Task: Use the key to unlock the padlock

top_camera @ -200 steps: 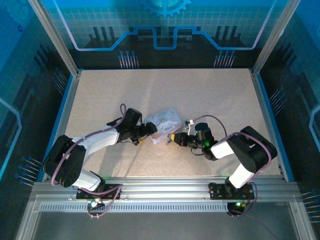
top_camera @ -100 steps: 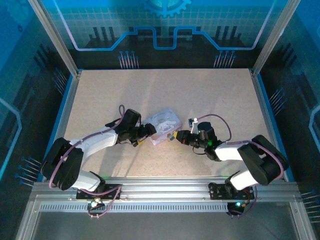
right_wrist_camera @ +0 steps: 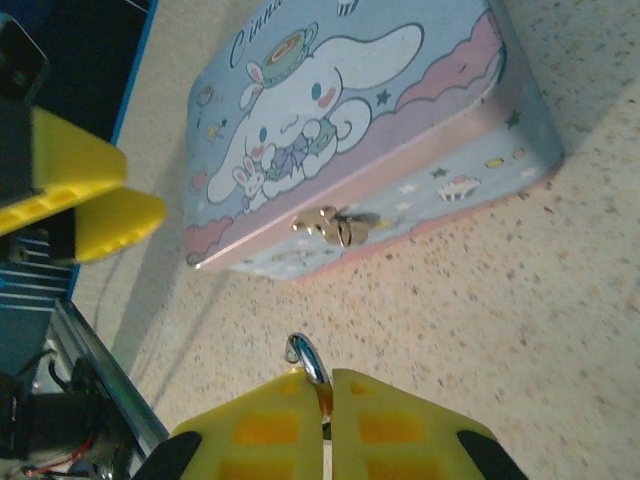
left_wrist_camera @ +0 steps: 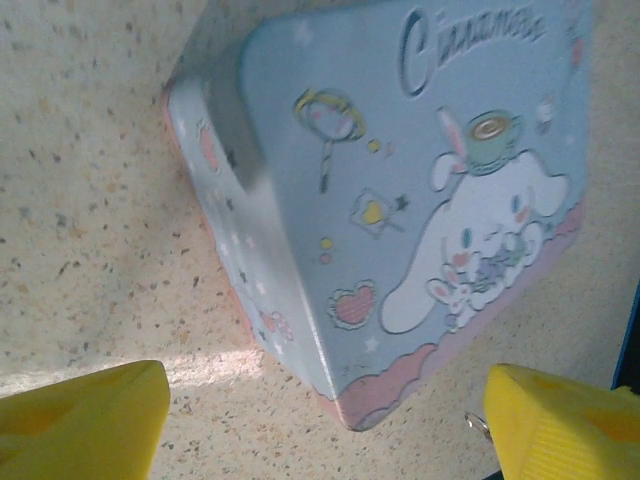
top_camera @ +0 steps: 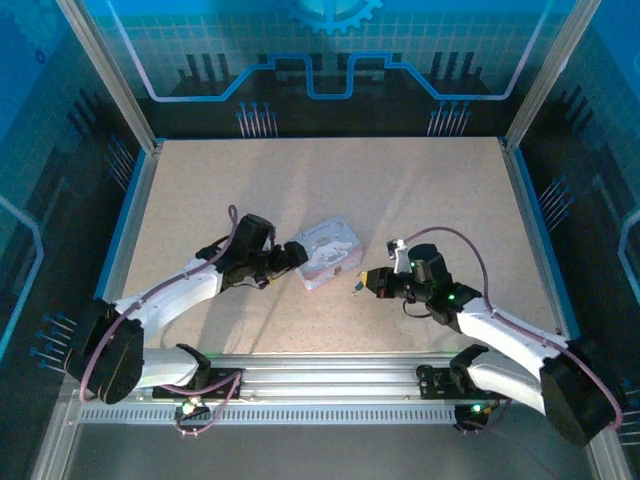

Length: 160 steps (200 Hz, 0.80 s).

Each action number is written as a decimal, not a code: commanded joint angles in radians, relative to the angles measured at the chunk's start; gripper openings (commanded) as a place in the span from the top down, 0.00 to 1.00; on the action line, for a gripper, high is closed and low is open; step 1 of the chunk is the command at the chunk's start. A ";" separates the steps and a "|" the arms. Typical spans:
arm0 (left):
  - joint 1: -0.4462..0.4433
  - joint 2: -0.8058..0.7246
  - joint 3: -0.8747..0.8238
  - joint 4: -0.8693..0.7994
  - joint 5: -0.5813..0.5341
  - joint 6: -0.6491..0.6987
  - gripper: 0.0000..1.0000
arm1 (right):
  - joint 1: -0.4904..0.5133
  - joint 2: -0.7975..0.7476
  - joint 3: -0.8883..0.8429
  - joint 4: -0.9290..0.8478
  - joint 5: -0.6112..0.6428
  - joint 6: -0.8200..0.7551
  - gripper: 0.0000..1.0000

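Observation:
The lavender cartoon tin box (top_camera: 328, 252) lies mid-table. The clasp at the tin's front wall is bare. My right gripper (right_wrist_camera: 326, 376) is shut on the padlock (right_wrist_camera: 308, 358), whose small metal shackle sticks out past the fingertips, a short gap from the clasp. From above, that right gripper (top_camera: 361, 284) sits just right of the tin. My left gripper (left_wrist_camera: 325, 425) is open, its yellow fingers (left_wrist_camera: 85, 420) straddling the near corner of the tin box (left_wrist_camera: 400, 200). From above, the left gripper (top_camera: 297, 257) is at the tin's left side.
The speckled beige table (top_camera: 330, 180) spreads bare behind the tin. A blue rim (top_camera: 128, 215) and metal frame posts bound the sides, and an aluminium rail (top_camera: 330, 375) runs along the near edge by the arm bases.
My right gripper has backed away from the tin's front to the right, still shut on the padlock. The tin has turned slightly, and the left arm has shifted a little with it.

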State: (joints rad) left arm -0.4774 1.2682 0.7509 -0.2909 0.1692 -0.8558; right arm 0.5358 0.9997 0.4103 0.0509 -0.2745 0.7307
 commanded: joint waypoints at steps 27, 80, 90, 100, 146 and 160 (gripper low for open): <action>0.022 -0.129 0.035 -0.041 -0.057 0.122 0.08 | -0.005 -0.115 0.094 -0.435 0.031 -0.090 0.91; 0.033 -0.251 0.006 -0.047 -0.068 0.215 0.01 | 0.005 -0.122 0.114 -0.576 0.013 -0.069 0.91; 0.034 -0.275 -0.005 -0.048 -0.075 0.225 0.01 | 0.010 -0.122 0.116 -0.595 0.019 -0.067 0.92; 0.037 -0.296 -0.016 -0.046 -0.079 0.231 0.01 | 0.016 -0.121 0.116 -0.609 0.025 -0.063 0.92; 0.042 -0.361 -0.055 -0.032 -0.078 0.247 0.01 | 0.042 -0.070 0.111 -0.620 0.037 -0.041 0.92; 0.043 -0.367 -0.061 -0.034 -0.078 0.251 0.01 | 0.053 -0.042 0.113 -0.613 0.046 -0.039 0.92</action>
State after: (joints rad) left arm -0.4438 0.9222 0.7094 -0.3115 0.1078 -0.6437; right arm 0.5625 0.9203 0.4973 -0.5350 -0.2417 0.6765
